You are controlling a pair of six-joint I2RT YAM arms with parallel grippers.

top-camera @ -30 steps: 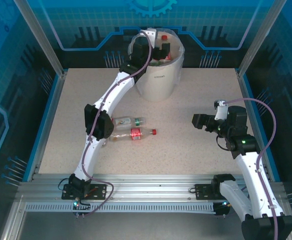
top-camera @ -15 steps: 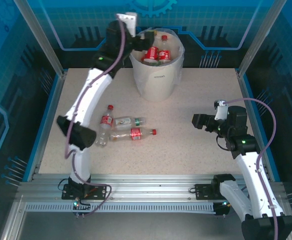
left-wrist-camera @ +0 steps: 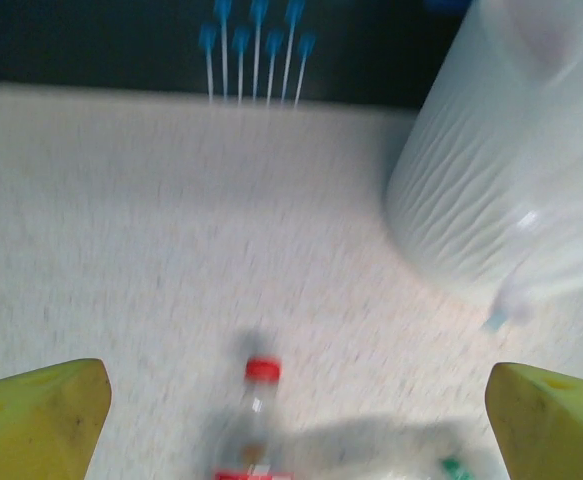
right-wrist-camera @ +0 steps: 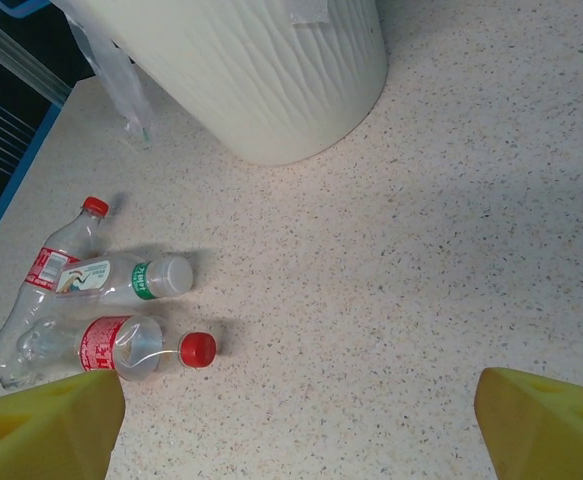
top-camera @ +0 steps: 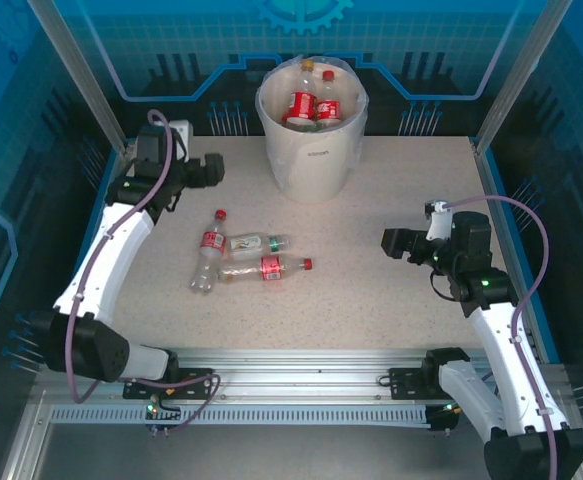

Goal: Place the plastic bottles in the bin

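Clear thin plastic bottles [top-camera: 271, 267], three lying clustered on counter [top-camera: 371, 310]: likely light, crushable, slippery, roll-prone. Pinch across labelled midsection. Left jaws, right jaws both spread, empty.

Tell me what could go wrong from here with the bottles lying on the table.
1. The loose bottles lie bunched together, so the open left gripper closing on one could knock or roll the others away.
2. The bin looks nearly full, with the binned bottles up near its rim. One more might bounce back out.
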